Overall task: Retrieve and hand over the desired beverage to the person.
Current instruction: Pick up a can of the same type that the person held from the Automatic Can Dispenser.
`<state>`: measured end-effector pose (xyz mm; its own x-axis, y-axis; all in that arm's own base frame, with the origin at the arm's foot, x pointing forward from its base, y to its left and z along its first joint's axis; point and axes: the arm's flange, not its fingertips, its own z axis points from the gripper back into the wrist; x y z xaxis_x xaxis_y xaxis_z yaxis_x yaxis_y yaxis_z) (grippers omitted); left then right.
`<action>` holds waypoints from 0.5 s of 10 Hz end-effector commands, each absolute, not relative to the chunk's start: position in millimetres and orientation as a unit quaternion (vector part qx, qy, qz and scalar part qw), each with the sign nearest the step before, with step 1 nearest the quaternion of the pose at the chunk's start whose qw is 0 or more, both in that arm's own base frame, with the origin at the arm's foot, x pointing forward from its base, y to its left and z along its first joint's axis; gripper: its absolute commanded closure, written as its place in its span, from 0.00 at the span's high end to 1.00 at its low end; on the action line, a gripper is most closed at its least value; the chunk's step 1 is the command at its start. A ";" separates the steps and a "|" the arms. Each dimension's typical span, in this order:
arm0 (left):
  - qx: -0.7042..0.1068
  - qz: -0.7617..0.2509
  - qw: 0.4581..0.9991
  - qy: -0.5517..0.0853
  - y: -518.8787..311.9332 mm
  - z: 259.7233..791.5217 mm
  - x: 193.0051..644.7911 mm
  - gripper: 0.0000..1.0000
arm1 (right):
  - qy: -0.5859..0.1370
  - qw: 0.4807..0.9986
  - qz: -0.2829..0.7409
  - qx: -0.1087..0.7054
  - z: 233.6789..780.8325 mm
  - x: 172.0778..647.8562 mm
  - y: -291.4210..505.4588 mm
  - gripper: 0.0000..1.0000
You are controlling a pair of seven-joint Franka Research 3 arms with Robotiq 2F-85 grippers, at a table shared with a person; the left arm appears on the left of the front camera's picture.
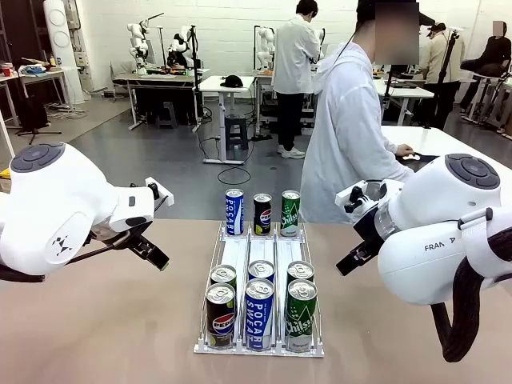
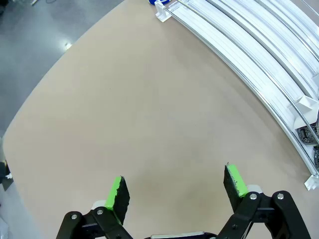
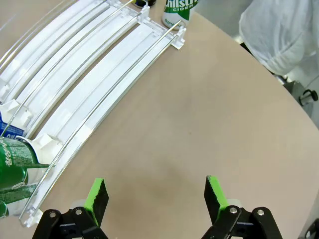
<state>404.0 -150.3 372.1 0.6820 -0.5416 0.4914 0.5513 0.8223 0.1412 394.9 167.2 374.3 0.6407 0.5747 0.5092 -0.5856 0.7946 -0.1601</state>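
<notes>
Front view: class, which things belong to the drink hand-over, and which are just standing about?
Belonging to the job: drink cans, rack, person in the white jacket.
Standing about: stool, far tables, bystander, black cap.

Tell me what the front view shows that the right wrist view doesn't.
Front view: the blue Pocari can standing at the far end of the white rack, the left arm and right arm, and the person's hand on a farther table. Right wrist view: the right pincer up close, open above the bare table. Both: the rack, the green cider can at its far end, and the person's white jacket.
</notes>
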 end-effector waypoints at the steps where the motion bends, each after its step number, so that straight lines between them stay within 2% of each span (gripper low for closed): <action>1: -0.009 -0.298 0.917 -0.265 -150.2 372.1 404.1 1.00 | -0.278 0.906 0.320 0.010 374.3 395.0 167.1 1.00; 5: -0.009 -0.298 0.917 -0.265 -150.2 372.1 404.1 1.00 | -0.278 0.906 0.320 0.010 374.3 395.0 167.1 1.00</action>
